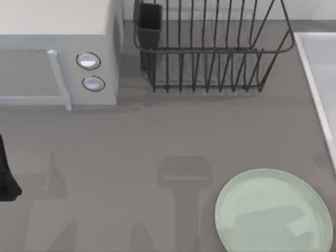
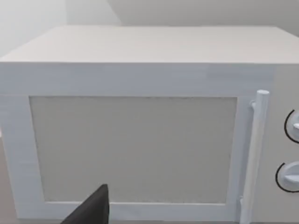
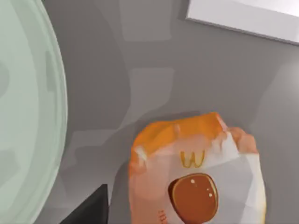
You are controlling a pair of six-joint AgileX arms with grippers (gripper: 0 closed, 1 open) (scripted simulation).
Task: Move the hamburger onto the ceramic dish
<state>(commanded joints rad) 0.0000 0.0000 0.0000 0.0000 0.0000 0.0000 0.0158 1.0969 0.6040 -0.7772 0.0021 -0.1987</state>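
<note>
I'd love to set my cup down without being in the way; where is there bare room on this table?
Free: the grey tabletop between the microwave, the wire dish rack and the ceramic dish. Crowded: the back edge, and beside the dish where the hamburger lies.

A rendered kitchen is suggested by the grey bench (image 1: 157, 136), on which a white microwave (image 1: 58, 52) with two dials, a dark wire dish rack (image 1: 210, 52) and what may be a sink's edge (image 1: 317, 79) are seen.

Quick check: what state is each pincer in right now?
Left pincer: facing the microwave, state cannot be told.
Right pincer: above the hamburger, state cannot be told.
</note>
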